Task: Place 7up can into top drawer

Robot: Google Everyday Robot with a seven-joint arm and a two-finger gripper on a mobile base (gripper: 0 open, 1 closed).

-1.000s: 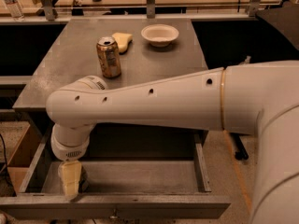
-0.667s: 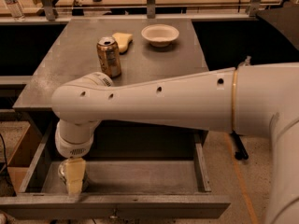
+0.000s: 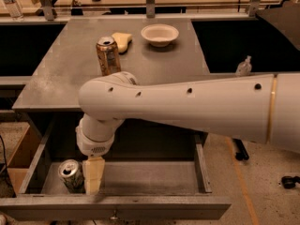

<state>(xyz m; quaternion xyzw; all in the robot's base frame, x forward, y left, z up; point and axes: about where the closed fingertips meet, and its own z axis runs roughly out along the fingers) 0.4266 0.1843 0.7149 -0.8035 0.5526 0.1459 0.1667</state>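
Observation:
The top drawer [image 3: 154, 207] is pulled open below the grey table. The 7up can [image 3: 71, 174], silvery with a pull-tab top, stands upright on the drawer floor near its front left corner. My gripper [image 3: 93, 185] hangs down from the big white arm into the drawer, just to the right of the can. It is open and does not hold the can. Its cream finger [image 3: 93, 172] stands right next to the can's side.
On the table [image 3: 56, 78] stand a golden-brown can [image 3: 108, 55], a yellow sponge-like piece [image 3: 122, 41] and a white bowl [image 3: 160, 34]. A small clear bottle [image 3: 243, 66] is behind the arm at right. A cardboard box [image 3: 16, 158] sits left of the drawer.
The gripper has shifted right and a little up inside the drawer. The can, which it covered before, now stands free to its left.

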